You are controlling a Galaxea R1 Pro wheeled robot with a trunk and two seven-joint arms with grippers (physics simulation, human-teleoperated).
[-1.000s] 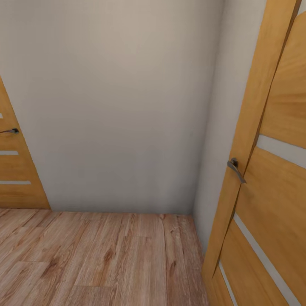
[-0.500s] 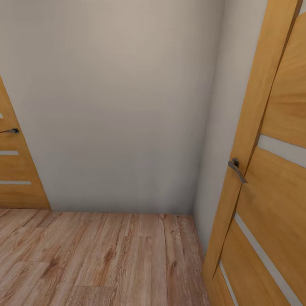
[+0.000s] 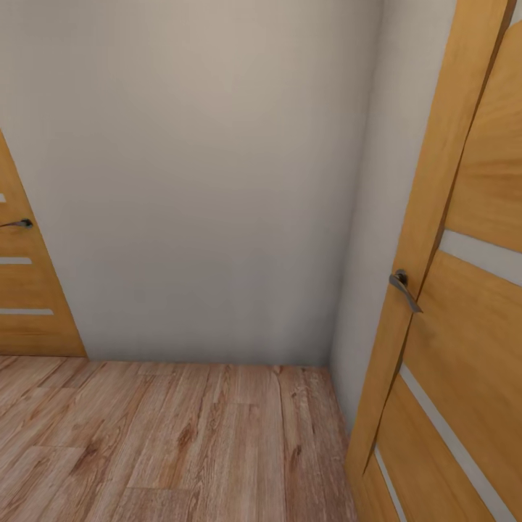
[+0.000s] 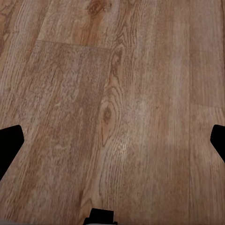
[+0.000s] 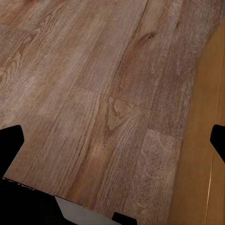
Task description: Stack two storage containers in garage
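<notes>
The two storage containers are out of view. I face a corner of beige wall [image 3: 203,181] over light wood-plank flooring [image 3: 181,442]. In the left wrist view my left gripper [image 4: 112,140] hangs open over bare planks [image 4: 70,93], its dark fingertips [image 4: 10,140] spread to both edges of the picture with nothing between them. The right wrist view has my right gripper [image 5: 112,140] open in the same way above the planks [image 5: 93,70], close to an orange wooden door [image 5: 201,154] on one side.
An orange wooden door [image 3: 464,290] with a metal lever handle [image 3: 403,288] stands close on the right. Another such door [image 3: 29,290] with its handle [image 3: 18,223] is at the far left. The wall closes off the way ahead; open flooring lies in front and to the left.
The head view has crept by a pixel or two; nothing else differs.
</notes>
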